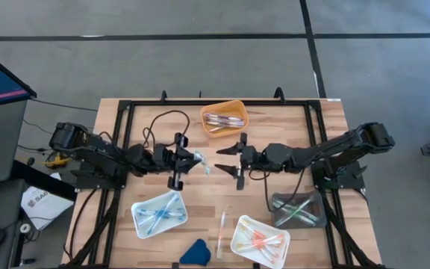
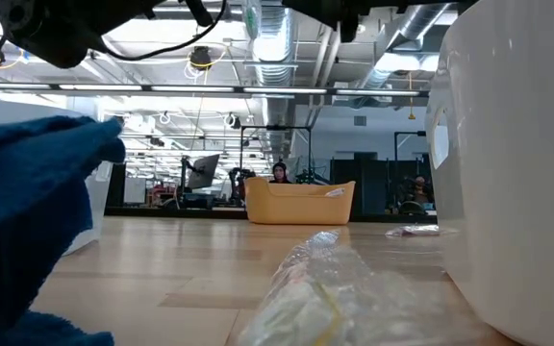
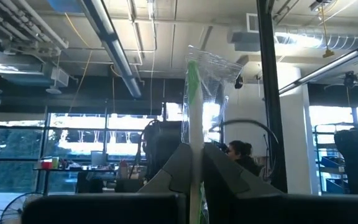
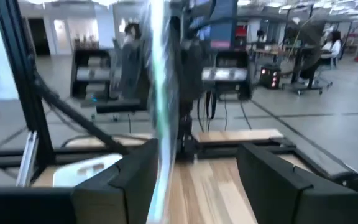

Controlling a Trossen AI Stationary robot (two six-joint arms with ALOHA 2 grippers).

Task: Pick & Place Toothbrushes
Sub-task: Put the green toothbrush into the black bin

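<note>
My left gripper (image 1: pixel 198 162) is raised above mid-bench, clamped on a green toothbrush in a clear wrapper (image 3: pixel 194 118); the left wrist view shows the wrapped stick standing up between my two closed fingers (image 3: pixel 176 168). My right gripper (image 1: pixel 231 159) faces it from 3 o'clock, close by, with its fingers (image 4: pixel 272 171) spread wide and holding nothing; in the right wrist view the wrapped toothbrush shows in front of them, blurred.

Outward on the bench (image 1: pixel 275 119):
- orange tray (image 1: pixel 225 117) at 12 o'clock, wrapped toothbrushes inside.
- white tray (image 1: pixel 159 213) at 7 o'clock, blue toothbrushes crossed in it.
- white tray (image 1: pixel 260 240) at 5 o'clock, orange/pink toothbrushes in it.
- grey tray (image 1: pixel 298 210) at 4 o'clock, green toothbrushes in it.
- one loose toothbrush (image 1: pixel 222 229) lying on the wood between the two white trays.
- dark-blue wedge (image 1: pixel 195 252) at 6 o'clock, near the bench edge.
</note>
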